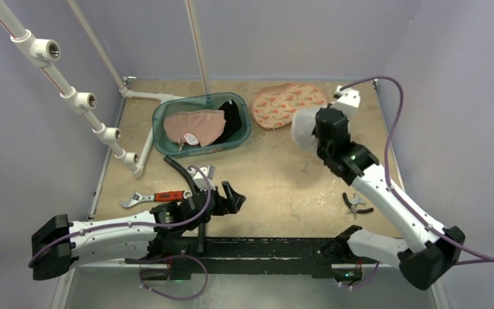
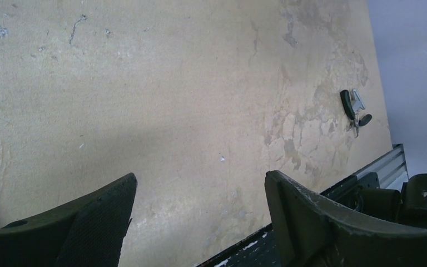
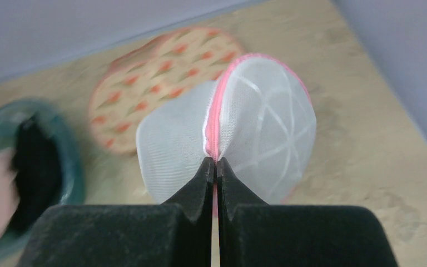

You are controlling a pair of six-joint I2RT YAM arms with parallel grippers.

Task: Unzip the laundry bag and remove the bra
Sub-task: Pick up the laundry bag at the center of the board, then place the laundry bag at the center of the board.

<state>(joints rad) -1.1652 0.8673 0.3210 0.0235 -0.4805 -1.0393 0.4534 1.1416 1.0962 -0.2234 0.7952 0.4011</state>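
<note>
My right gripper (image 3: 216,161) is shut on the pink zipper seam of the white mesh laundry bag (image 3: 256,128). It holds the bag (image 1: 302,127) up off the table at the back right, with the peach bra just beside it. I see nothing coloured through the mesh. A peach bra (image 1: 288,103) with a red pattern lies flat on the table behind the bag, blurred in the right wrist view (image 3: 161,72). My left gripper (image 1: 230,196) hovers low near the front, open and holding nothing (image 2: 200,177).
A teal basin (image 1: 167,119) at the back centre holds pink and black garments. A red-handled wrench (image 1: 154,196) lies at front left. Black pliers (image 1: 356,205) lie at front right (image 2: 353,108). White pipes (image 1: 77,96) run along the left.
</note>
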